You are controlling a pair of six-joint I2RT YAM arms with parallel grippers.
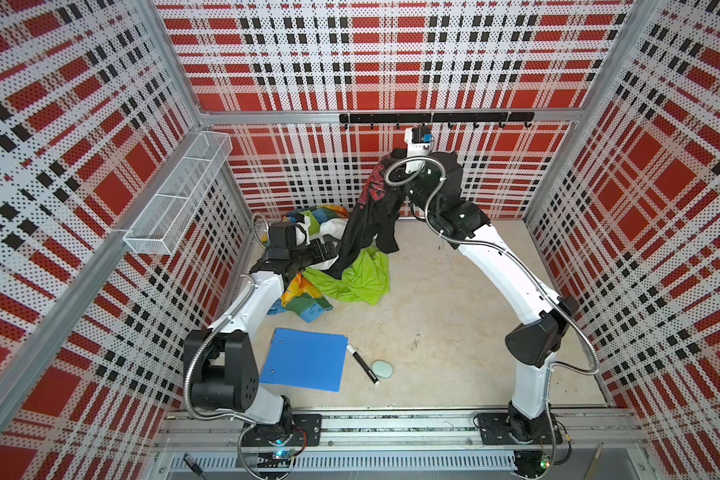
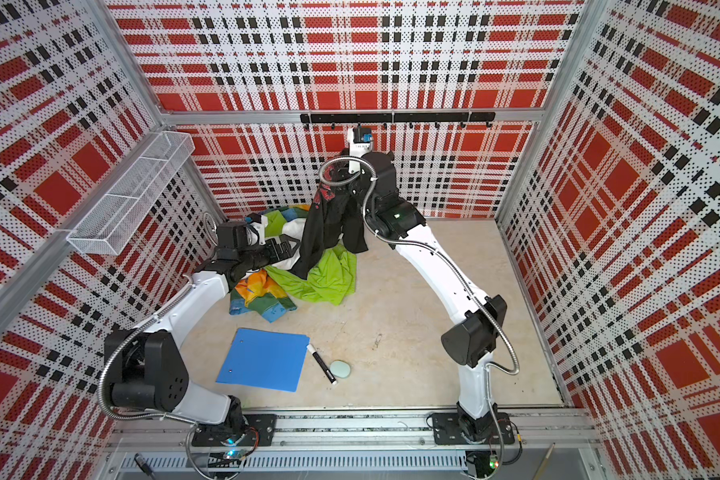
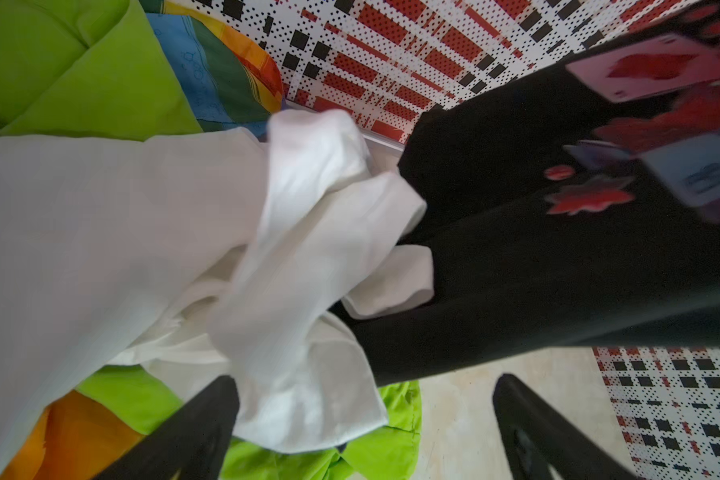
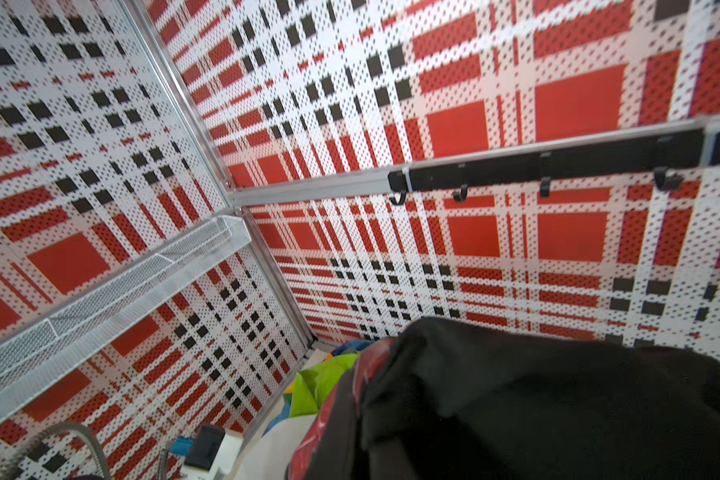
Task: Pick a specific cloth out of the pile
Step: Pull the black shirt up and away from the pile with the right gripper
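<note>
Right jaws clamped on the cloth (image 1: 366,232), high above the pile (image 1: 304,297) | cloth hangs down, its lower end on the pile's lime green cloth (image 1: 362,278) | left jaws apart, empty, at the pile's white cloth (image 3: 142,228) | blue folder (image 1: 304,359) near the pile on the desk (image 1: 445,332)

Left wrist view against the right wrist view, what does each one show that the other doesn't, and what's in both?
Only the left wrist view shows the left gripper, jaws open, with the white cloth bunched just ahead of it. Only the right wrist view shows the black hook rail and the white wire basket on the walls. Both show the black cloth with its red print, the lime green cloth and the red plaid wall.
</note>
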